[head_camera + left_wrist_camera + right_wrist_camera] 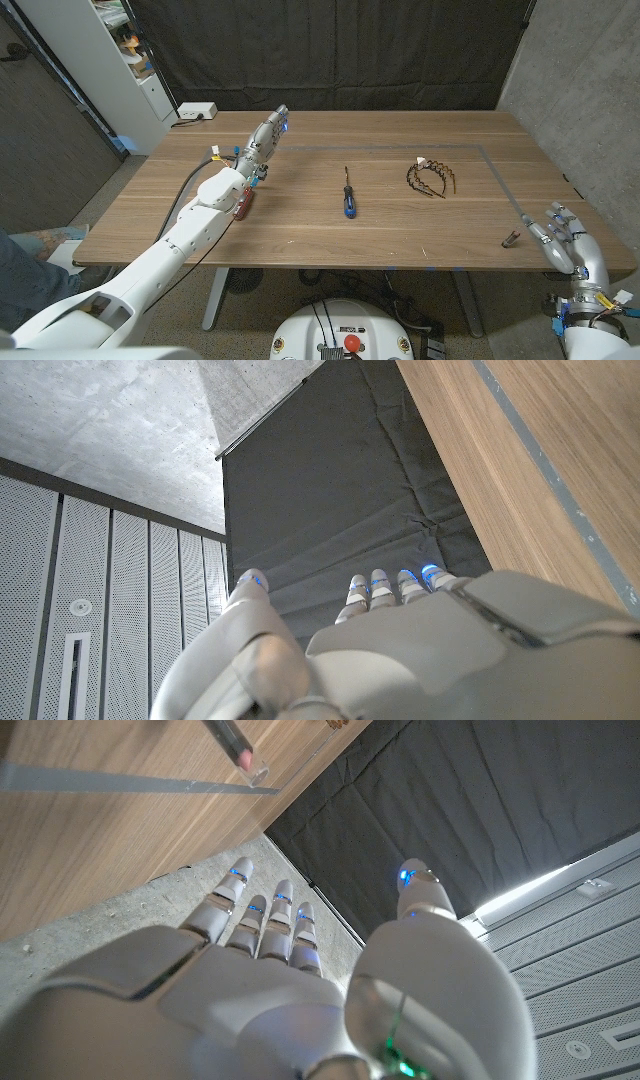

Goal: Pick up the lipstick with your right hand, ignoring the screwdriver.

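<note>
The lipstick [510, 238], a small dark stick, lies near the table's front right edge; in the right wrist view the lipstick [233, 740] shows a pinkish tip and a clear end. My right hand [566, 238] hovers just right of it at the table's corner, fingers apart and holding nothing, not touching it. The screwdriver [347, 196], blue-handled, lies at the table's middle. My left hand [268, 136] reaches over the far left of the table with fingers stretched out and empty.
A dark hair clip [432, 177] lies right of the screwdriver. Grey tape [505, 190] marks a line on the wood. A dark red object [243, 204] sits beside my left forearm. A white power strip [196, 111] rests at the back left corner.
</note>
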`<control>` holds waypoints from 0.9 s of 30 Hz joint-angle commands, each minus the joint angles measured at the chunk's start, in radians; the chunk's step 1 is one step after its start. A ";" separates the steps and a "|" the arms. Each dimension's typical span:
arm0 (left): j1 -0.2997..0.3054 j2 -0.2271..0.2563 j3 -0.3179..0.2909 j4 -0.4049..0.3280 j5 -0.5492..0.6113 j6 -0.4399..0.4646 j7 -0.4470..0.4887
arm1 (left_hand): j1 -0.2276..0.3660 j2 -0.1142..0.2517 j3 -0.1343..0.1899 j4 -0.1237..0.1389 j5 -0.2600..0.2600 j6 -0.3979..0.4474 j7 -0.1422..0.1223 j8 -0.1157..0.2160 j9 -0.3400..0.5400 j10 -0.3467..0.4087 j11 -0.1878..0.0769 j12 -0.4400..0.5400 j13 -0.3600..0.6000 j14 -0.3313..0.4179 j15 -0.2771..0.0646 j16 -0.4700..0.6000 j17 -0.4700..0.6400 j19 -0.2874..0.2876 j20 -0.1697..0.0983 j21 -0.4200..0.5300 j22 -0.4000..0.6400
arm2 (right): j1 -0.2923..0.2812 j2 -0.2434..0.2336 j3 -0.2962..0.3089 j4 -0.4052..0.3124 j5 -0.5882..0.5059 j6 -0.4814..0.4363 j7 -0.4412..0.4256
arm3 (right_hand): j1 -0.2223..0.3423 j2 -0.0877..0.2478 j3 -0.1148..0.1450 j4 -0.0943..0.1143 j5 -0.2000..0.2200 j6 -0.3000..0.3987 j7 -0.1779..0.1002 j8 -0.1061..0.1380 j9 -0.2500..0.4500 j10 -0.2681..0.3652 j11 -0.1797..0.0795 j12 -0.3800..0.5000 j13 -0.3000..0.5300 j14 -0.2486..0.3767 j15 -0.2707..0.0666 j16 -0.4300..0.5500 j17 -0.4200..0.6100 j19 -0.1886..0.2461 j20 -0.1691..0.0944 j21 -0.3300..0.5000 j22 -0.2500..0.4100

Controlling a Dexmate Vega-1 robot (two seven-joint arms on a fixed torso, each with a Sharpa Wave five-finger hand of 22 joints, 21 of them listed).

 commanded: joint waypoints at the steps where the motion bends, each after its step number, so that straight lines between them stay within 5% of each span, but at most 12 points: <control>1: -0.003 0.006 -0.001 0.002 -0.003 0.008 -0.008 | 0.001 0.011 0.001 -0.008 -0.002 0.000 -0.009 -0.002 0.003 -0.003 -0.003 -0.004 0.001 -0.011 -0.004 0.001 0.003 -0.060 0.007 0.002 0.002 | 0.005 -0.014 -0.030 0.017 -0.033 -0.024 -0.037 | 0.018 -0.005 0.002 -0.007 0.012 -0.005 -0.008 -0.003 0.000 -0.002 -0.007 -0.010 0.000 -0.016 0.013 -0.001 -0.002 -0.014 0.007 -0.001 0.004; 12: -0.019 0.000 0.004 0.025 -0.005 0.009 -0.023 | 0.000 0.012 0.000 -0.009 -0.002 0.001 -0.008 -0.002 0.003 -0.004 -0.004 -0.004 0.001 -0.011 -0.006 0.001 0.003 -0.062 0.009 0.002 0.002 | 0.011 -0.034 -0.054 0.029 -0.052 -0.046 -0.069 | 0.035 -0.013 -0.001 -0.004 0.028 -0.006 -0.021 -0.005 0.000 -0.008 -0.014 -0.018 0.000 -0.023 0.036 0.003 -0.003 -0.045 0.037 -0.004 0.003; 27: -0.024 -0.002 0.005 0.033 -0.005 0.014 -0.023 | 0.000 0.012 0.000 -0.011 -0.002 0.000 -0.009 -0.002 0.003 -0.004 -0.006 -0.004 0.002 -0.011 -0.006 0.002 0.003 -0.064 0.012 0.002 0.002 | 0.041 -0.055 -0.082 0.056 -0.094 -0.094 -0.141 | 0.065 -0.027 -0.005 -0.008 0.047 0.017 -0.031 0.002 0.000 0.012 -0.023 -0.014 -0.001 0.013 0.014 0.019 -0.006 -0.042 0.021 0.004 0.002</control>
